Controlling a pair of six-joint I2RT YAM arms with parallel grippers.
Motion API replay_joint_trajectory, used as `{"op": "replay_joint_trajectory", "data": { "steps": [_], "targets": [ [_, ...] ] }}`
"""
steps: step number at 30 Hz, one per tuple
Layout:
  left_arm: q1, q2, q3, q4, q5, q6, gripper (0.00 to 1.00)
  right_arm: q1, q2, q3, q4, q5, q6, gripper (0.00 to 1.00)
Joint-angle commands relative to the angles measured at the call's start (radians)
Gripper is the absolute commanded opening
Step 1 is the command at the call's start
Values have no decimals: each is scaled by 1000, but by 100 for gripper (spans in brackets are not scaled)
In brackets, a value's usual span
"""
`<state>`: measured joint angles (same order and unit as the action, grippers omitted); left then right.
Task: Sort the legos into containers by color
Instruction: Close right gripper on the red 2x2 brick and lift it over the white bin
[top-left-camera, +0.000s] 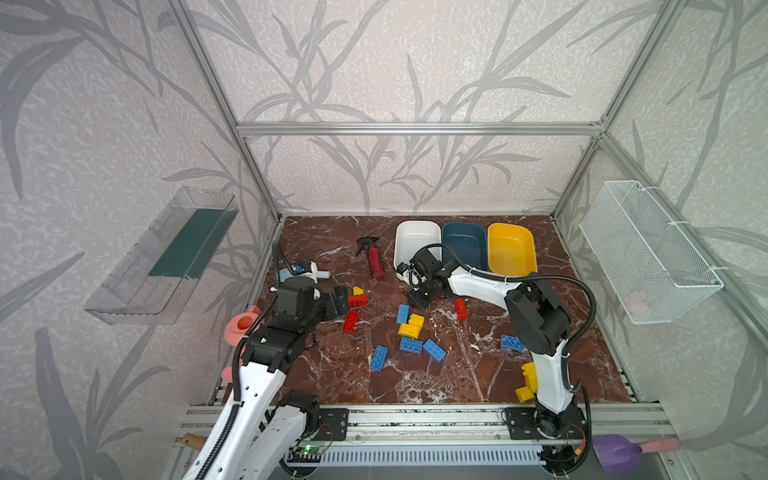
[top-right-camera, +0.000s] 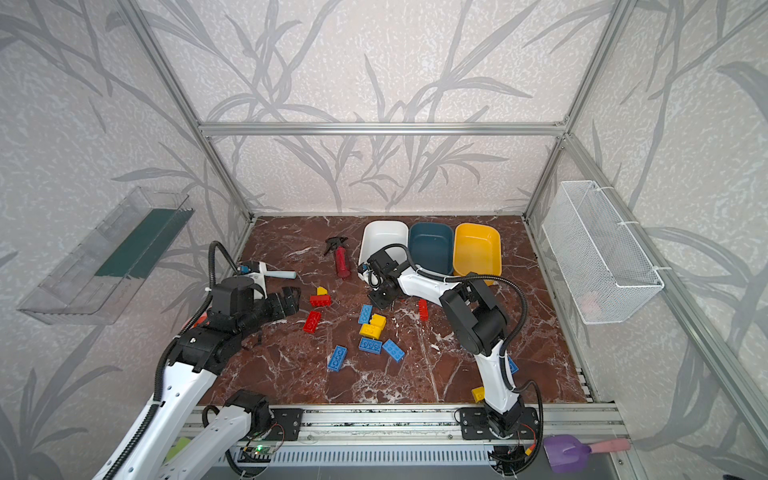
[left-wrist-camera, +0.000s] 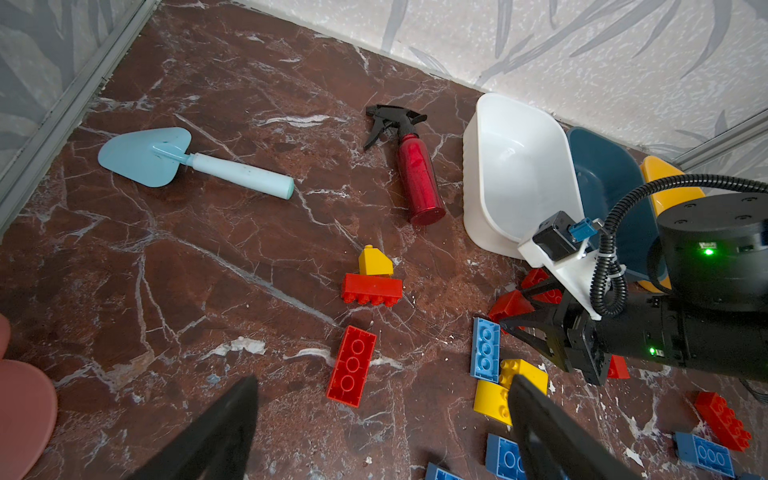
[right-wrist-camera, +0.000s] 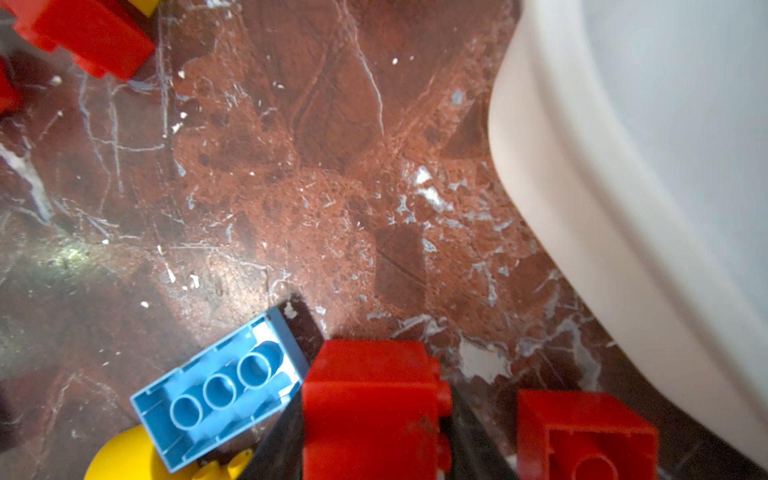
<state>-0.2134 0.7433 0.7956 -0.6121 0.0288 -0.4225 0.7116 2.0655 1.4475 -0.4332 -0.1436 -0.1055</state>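
Both top views: the right end effector (top-left-camera: 419, 300) (top-right-camera: 380, 297) reaches low to the bench (top-left-camera: 332, 374), just before the near end of the white tub (top-left-camera: 417, 224). The teal tub (top-left-camera: 463, 232) and yellow tub (top-left-camera: 510, 245) stand beside it, and no tub shows a brick inside. The left end effector (top-left-camera: 338, 301) hovers well apart. Left wrist view: its 2 fingers spread wide, nothing between them. Right wrist view: both fingers press the flanks of 1 red brick (right-wrist-camera: 370, 407), studs turned sideways, apparently on the bench, with the white tub's wall just ahead. The right arm, being nearer, probably needs only a lift and short forward carry.
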Motion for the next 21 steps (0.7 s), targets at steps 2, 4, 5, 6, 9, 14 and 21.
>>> {"op": "replay_joint_trajectory", "data": {
  "steps": [2,4,5,6,9,14,21],
  "targets": [
    [5,-3,-10,14,-3,-9,93,12,-50,35,-50,-9,0,32],
    [5,-6,-12,12,-2,-9,93,19,-76,35,-58,-8,1,31],
    [5,-9,-11,11,1,-10,93,23,-95,36,-59,-5,5,31],
    [5,-10,-13,11,3,-9,93,24,-115,37,-61,-4,12,31],
    [5,-10,-11,7,-3,-12,93,24,-168,46,-61,-8,37,31],
    [5,-5,-3,-10,-9,-13,94,18,-208,114,-60,9,81,31],
    [5,-4,5,-30,-31,-22,94,-58,-85,346,-128,-4,155,31]
  ]
}}
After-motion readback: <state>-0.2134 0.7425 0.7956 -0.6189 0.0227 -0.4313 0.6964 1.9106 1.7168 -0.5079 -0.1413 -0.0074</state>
